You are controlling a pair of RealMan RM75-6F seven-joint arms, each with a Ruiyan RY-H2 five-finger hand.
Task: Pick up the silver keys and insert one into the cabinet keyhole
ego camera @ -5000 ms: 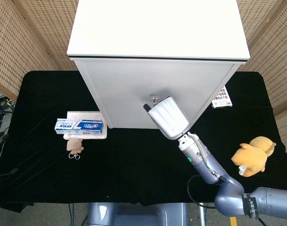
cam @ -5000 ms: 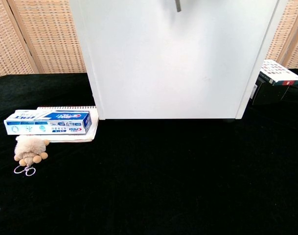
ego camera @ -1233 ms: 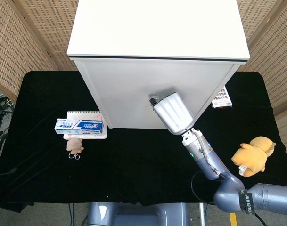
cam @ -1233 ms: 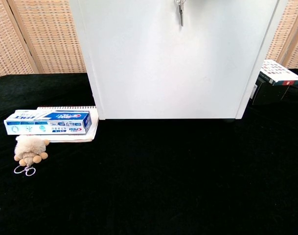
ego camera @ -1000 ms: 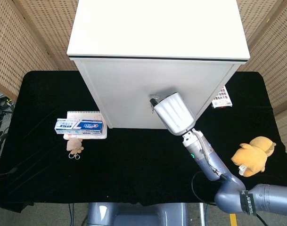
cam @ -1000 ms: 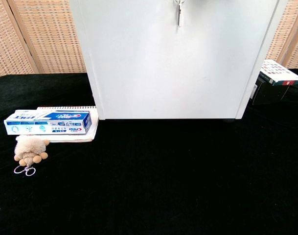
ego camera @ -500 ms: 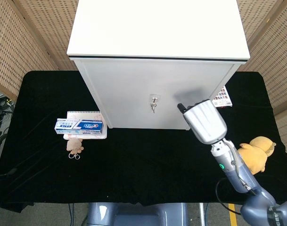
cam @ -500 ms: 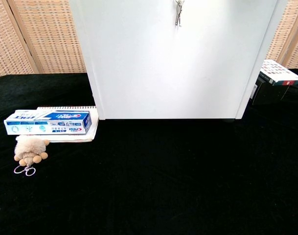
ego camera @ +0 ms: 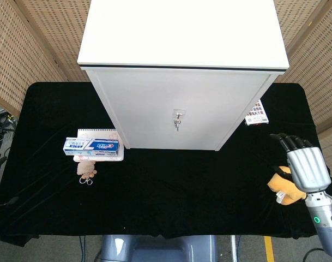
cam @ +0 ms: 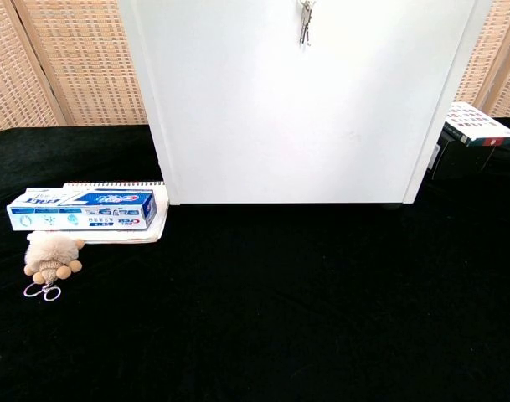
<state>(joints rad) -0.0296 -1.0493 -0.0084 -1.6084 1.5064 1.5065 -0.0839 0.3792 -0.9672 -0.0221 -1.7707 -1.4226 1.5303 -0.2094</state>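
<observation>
Keys (ego camera: 177,124) hang from keyhole (ego camera: 178,114) in cabinet (ego camera: 182,103) front. Right hand (ego camera: 303,164) empty, fingers extended, over yellow plush (ego camera: 284,187), well apart from keys. Left hand partly seen at left edge.

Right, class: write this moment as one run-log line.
keys: hanging in cabinet keyhole | right robot hand: empty, fingers apart, above yellow plush toy | left robot hand: partly in view at left edge | step: insertion appears done
</observation>
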